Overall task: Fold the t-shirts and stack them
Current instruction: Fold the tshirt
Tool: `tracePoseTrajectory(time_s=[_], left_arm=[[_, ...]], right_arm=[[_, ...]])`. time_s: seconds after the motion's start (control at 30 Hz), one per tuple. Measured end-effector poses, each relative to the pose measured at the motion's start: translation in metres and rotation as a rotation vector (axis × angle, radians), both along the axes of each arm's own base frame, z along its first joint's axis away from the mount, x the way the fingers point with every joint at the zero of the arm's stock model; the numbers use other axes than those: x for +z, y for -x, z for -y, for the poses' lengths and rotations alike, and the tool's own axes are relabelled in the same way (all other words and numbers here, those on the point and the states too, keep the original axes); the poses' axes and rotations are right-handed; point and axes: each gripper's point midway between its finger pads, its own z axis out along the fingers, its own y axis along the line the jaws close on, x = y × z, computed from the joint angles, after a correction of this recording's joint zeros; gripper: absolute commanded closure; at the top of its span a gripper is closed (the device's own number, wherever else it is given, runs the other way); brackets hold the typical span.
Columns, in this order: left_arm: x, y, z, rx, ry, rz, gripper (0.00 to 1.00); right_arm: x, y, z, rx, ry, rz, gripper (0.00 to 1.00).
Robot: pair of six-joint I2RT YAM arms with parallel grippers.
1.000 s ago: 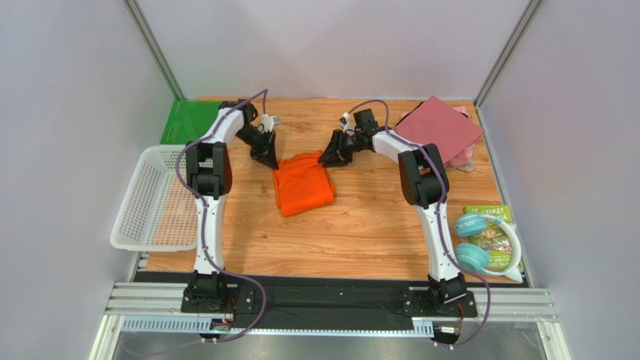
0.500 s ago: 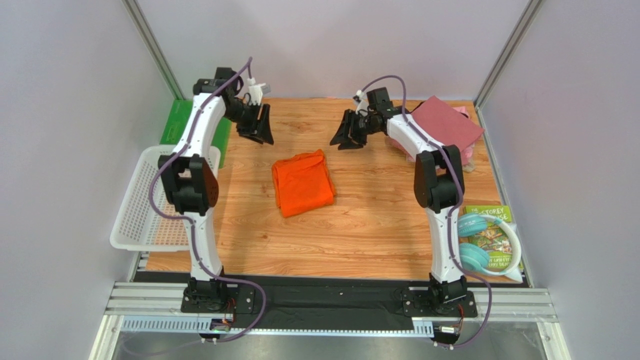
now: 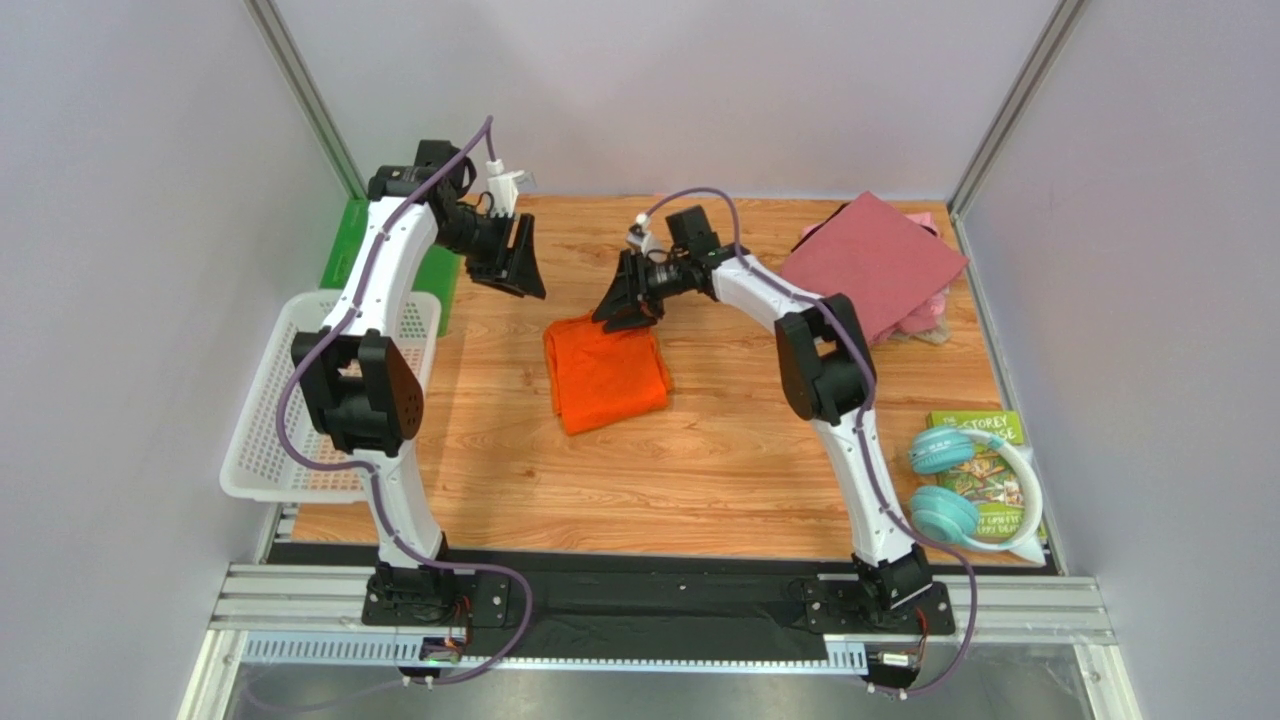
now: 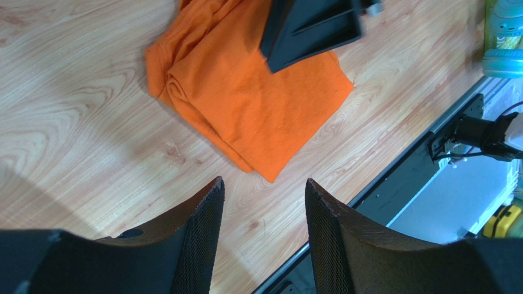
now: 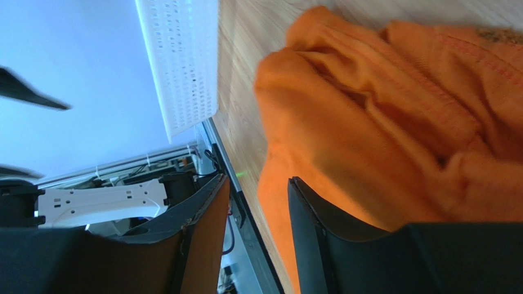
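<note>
The wooden table (image 3: 721,450) bore a folded maroon t-shirt (image 3: 879,252) at its far right corner, over a pale pink t-shirt (image 3: 932,312). The orange t-shirt (image 3: 606,378) lay folded near the middle, well apart from that pile. The right gripper (image 3: 621,305), jaws apart and empty, hung over its far edge. The left gripper (image 3: 511,267), likewise spread and empty, hovered off its far left. Folding looked done; stacking likely called for pinching that edge and carrying it across.

The orange shirt (image 3: 606,375) is soft, matt, creased cloth; the worktop (image 3: 721,450) is smooth wood grain with a faint sheen. The basket (image 3: 301,420) at nine o'clock is white perforated plastic.
</note>
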Motion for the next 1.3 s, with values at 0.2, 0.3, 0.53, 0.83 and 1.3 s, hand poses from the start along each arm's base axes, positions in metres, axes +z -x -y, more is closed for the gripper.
tracePoseTrajectory(time_s=[0.2,0.3,0.53,0.83,1.3], left_arm=[[0.003,0.004,0.004,-0.011,0.031,-0.012,0.42],[0.005,0.005,0.007,-0.018,0.049,-0.017,0.42],[0.006,0.012,0.011,-0.031,0.078,-0.040,0.42],[0.002,0.016,0.012,-0.034,0.089,-0.066,0.42],[0.011,0.025,0.013,-0.040,0.109,-0.055,0.42]], right_arm=[[-0.059,0.010,-0.004,0.031,0.001,-0.169,0.53],[-0.055,0.004,-0.002,0.042,-0.031,-0.172,0.52],[-0.044,0.002,-0.001,0.046,-0.050,-0.137,0.52],[0.010,0.023,-0.045,0.146,-0.125,-0.019,0.52],[-0.054,0.030,-0.068,0.173,-0.126,-0.147,0.52]])
